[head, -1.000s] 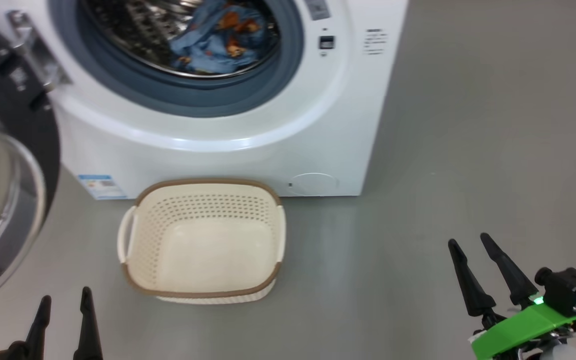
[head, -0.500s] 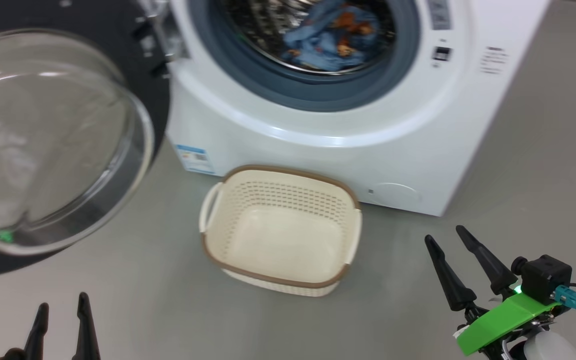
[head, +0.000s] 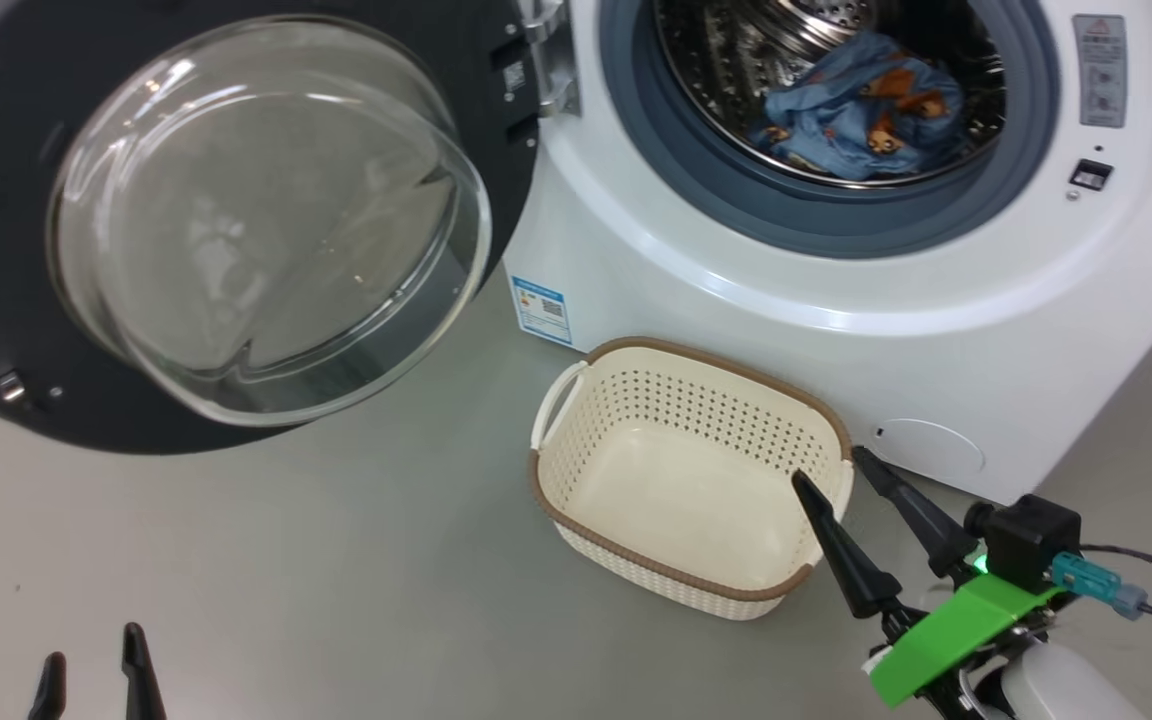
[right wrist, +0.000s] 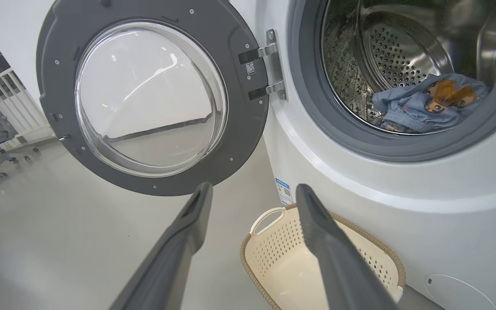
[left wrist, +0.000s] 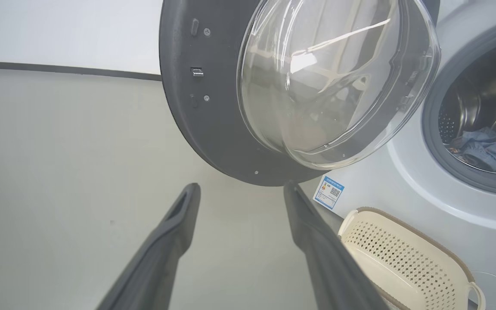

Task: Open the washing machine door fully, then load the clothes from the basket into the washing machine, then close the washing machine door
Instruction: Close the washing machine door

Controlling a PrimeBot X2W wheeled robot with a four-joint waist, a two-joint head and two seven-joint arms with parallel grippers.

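Grey smooth floor (head: 336,560) spreads under everything, and on it stands the big white boxy washing machine (head: 936,330), at the upper right of the head view. Its large round door with the wide black ring and the bulging clear glass bowl (head: 236,220) is swung wide open to the left of the machine, and it hangs on a metal hinge (head: 546,60) at its right edge. The inner side of the door faces the robot (small screws are visible on the ring). A grey-blue rubber gasket (head: 636,120) goes around the mouth of the steel perforated drum (head: 736,60). Inside the drum, at its bottom, lie the soft light-blue clothes printed with orange-brown cartoon animals (head: 861,120), crumpled in one heap. The small cream plastic basket with perforated sides and a brown woven-look rim (head: 556,500) stands on the floor just in front of the machine, between a small blue label sticker (head: 540,310) and a small round white flap (head: 931,447); its bare cream bottom shows. The left gripper (head: 91,650) is at the lower left with its two dark fingers spread wide, holding nothing. The right gripper (head: 828,464) is at the lower right, also wide and holding nothing; in the head view its fingertips lie over the right end of the basket, and I cannot tell if they touch it.
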